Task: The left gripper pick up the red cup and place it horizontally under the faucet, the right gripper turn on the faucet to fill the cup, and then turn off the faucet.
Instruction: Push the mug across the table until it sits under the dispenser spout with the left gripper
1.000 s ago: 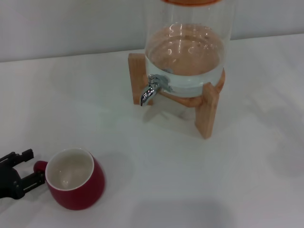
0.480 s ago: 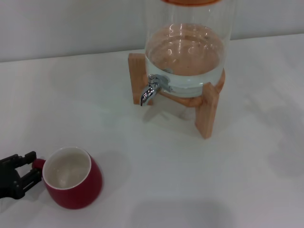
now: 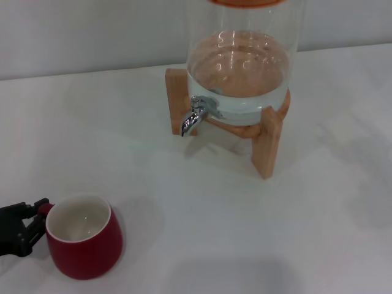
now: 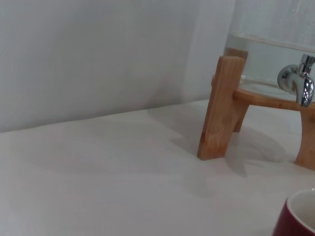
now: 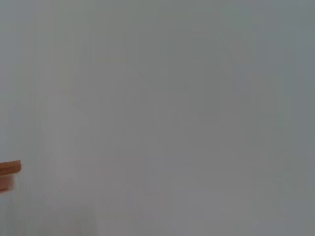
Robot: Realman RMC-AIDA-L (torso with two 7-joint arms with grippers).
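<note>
Beside left gripper [image 3: 33,217], seemingly touching: red cup [image 3: 82,245]

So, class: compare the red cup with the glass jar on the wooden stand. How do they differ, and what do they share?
The red cup is squat and opaque, dark red outside; the glass jar is tall and clear. The cup looks empty; the jar holds water. The cup sits on the table with the left hand at its handle; the jar rests raised on a wooden stand. Both stand upright.

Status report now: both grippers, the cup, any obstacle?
Left gripper shut on squat dark-red ceramic cup handle. Right gripper unseen. Chrome faucet untouched. Path clear.
</note>
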